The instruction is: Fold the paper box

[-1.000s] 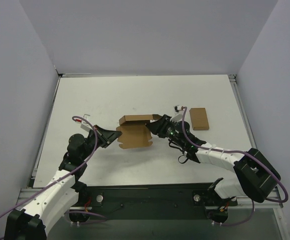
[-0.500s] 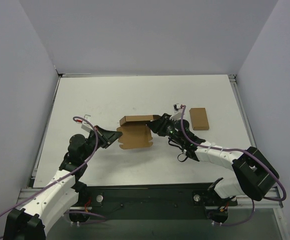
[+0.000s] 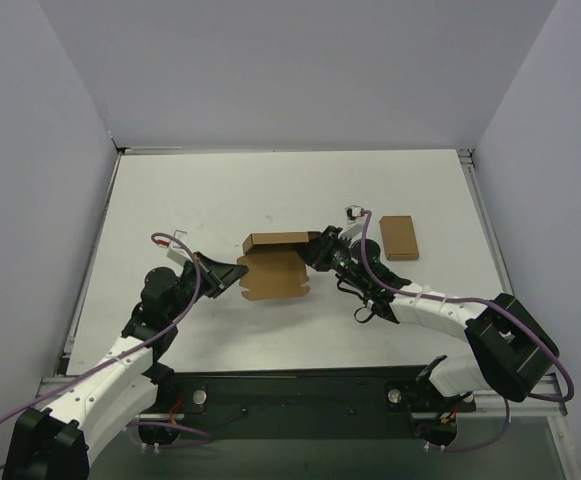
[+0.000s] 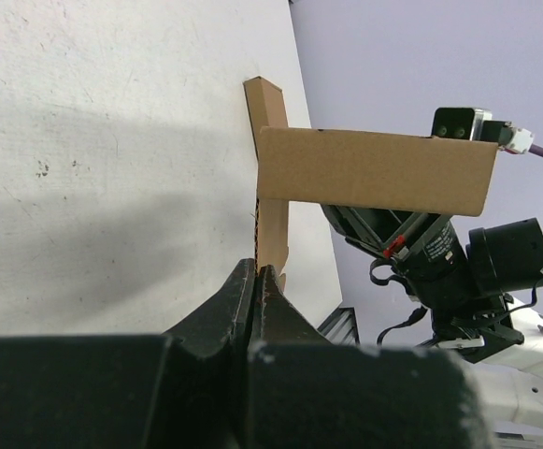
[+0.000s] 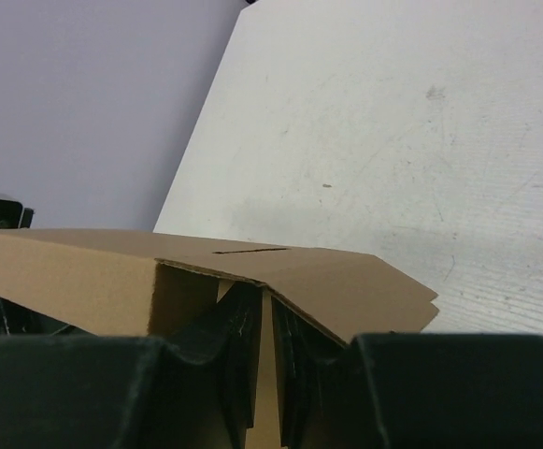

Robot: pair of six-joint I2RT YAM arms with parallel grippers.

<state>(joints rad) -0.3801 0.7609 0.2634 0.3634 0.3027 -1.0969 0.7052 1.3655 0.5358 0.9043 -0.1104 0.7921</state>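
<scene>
Paper box (image 3: 273, 268) is held above the table (image 3: 220, 200), left fingers (image 4: 238, 290) clamped on its left edge, right fingers (image 5: 238, 318) narrow astride its right wall, contact unclear; I'd seat that grip squarely before creasing.

White table (image 3: 170, 200), lightly speckled. Held above it: box (image 3: 273, 270), partly folded, between left gripper (image 3: 241, 272) and right gripper (image 3: 314, 250). Flat cardboard (image 3: 399, 237) lying right of right gripper, apart.

We read no text, label, brand or number anywhere; the paper box (image 3: 273, 275) is plain brown.
</scene>
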